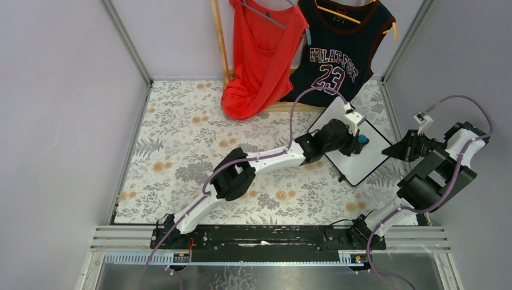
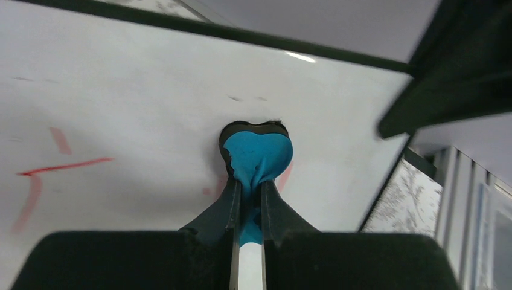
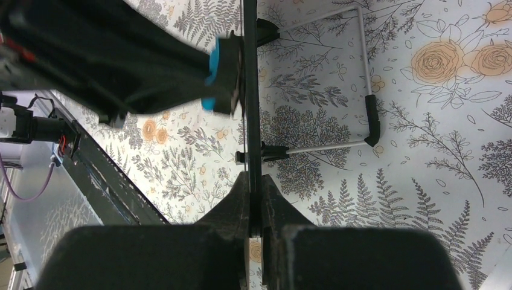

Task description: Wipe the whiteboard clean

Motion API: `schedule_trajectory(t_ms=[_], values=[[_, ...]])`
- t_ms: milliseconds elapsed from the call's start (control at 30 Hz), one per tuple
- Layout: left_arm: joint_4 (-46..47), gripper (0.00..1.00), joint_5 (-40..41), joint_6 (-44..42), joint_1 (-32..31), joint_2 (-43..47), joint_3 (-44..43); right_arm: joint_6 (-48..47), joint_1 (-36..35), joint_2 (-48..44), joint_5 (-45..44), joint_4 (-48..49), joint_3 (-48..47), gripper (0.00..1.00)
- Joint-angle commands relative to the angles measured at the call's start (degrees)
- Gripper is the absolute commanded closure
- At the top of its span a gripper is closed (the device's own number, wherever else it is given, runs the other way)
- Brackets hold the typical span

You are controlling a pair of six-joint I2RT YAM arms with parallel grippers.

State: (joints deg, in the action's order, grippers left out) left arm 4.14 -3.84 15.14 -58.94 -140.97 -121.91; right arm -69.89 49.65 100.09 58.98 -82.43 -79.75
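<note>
1. The top view is taken from high up, above and behind the left arm (image 1: 241, 172) and the right arm (image 1: 435, 175). The table (image 1: 181, 145) is looked down on from far off, so the whole board (image 1: 369, 162) is seen.
2. The left wrist view is taken from just behind the left gripper (image 2: 249, 184). The face of the board is looked at from very close and fills most of the picture.
3. The right wrist view is taken from just behind the right gripper (image 3: 255, 181). The board is seen edge-on from close by, with the table behind it.
4. The board and the blue eraser (image 2: 258, 156) are shared by all three views.
</note>
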Motion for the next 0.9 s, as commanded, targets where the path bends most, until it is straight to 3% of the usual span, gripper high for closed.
schedule_trajectory(t_ms=[0, 233, 867], values=[[1.2, 1.00, -3.0, 2.0, -4.3, 1.5, 3.1, -3.7, -1.6, -2.0, -8.2, -1.4, 1.0, 1.00], [1.7, 1.00, -2.7, 1.9, -5.0, 2.1, 3.1, -3.4, -1.8, -2.4, -8.1, -1.4, 1.0, 1.00], [-4.3, 1.00, 3.0, -4.4, 6.0, 2.3, 3.5, -3.9, -1.9, -3.1, -8.3, -1.4, 2.0, 1.00]])
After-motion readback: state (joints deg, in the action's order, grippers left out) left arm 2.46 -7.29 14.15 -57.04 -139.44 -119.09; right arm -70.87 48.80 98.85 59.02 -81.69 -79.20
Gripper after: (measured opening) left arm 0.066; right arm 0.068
